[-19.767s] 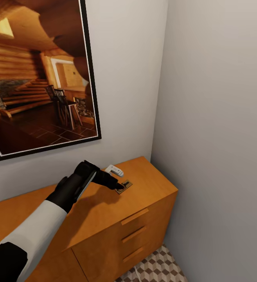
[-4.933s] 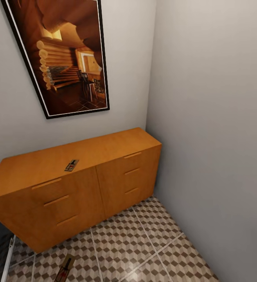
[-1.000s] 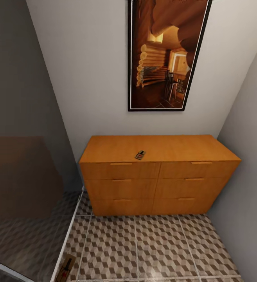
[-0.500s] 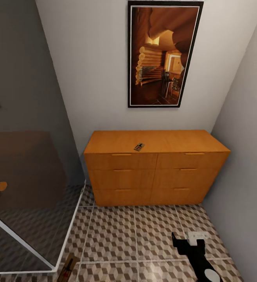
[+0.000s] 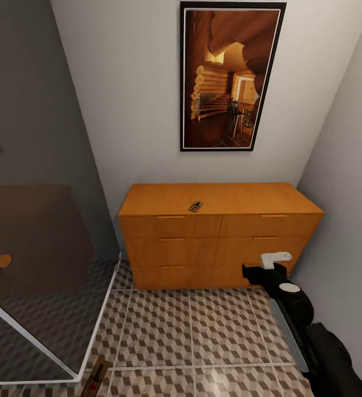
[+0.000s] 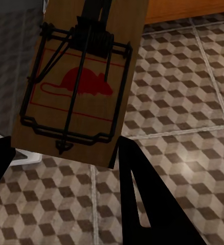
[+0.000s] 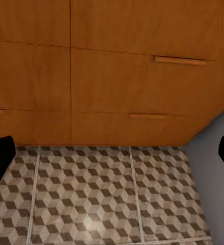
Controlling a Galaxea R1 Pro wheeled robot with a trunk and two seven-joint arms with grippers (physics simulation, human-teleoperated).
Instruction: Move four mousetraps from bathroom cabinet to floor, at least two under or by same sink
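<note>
Room: narrow bathroom corner, grey walls, framed cabin picture (image 5: 233, 76) above the cabinet (image 5: 219, 242).
Floor: bathroom floor (image 5: 203, 342) in cube-pattern tiles; glass panel (image 5: 32, 264) on the robot's left.
Cabinet top: one mousetrap (image 5: 196, 207) lying flat near the front edge, about mid-width.
Floor trap: no mousetrap seen on the tiles by the glass panel's base.
Left gripper (image 6: 66, 158): fingers spread; second mousetrap (image 6: 79, 84) between them, contact unclear, so grip cannot be told.
Right gripper (image 5: 252, 274): raised before the lower right drawers, fingers wide apart, empty.
</note>
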